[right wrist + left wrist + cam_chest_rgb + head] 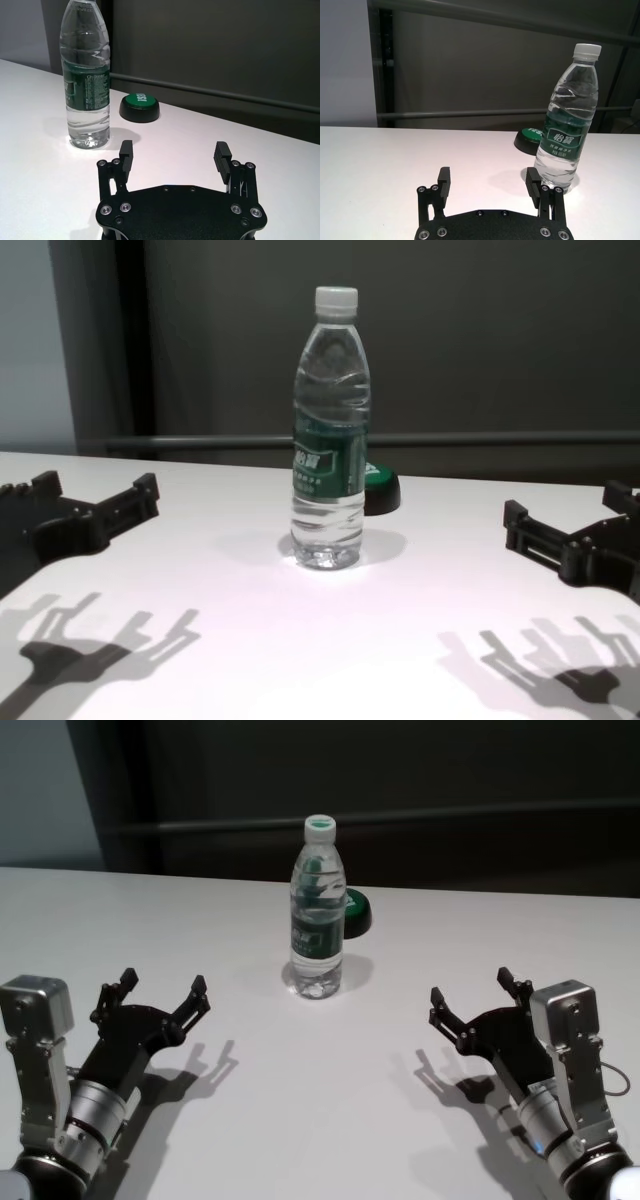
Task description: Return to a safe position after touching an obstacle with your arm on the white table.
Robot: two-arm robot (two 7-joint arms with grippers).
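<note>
Bottle upright mid-counter, green label w/ white Chinese text; left claw & right claw both spread, clear of it.

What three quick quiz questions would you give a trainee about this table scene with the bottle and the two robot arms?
1. True or false: the water bottle stands upright on the white table.
2. What lies just behind the bottle? A) a red cup B) a low black-and-green round object C) a book
3. How do the fingers of the left pincer and right pincer stand, and do they touch the bottle?

Key
1. True.
2. B.
3. Both are open and empty, hovering low over the table on either side, well apart from the bottle.
</note>
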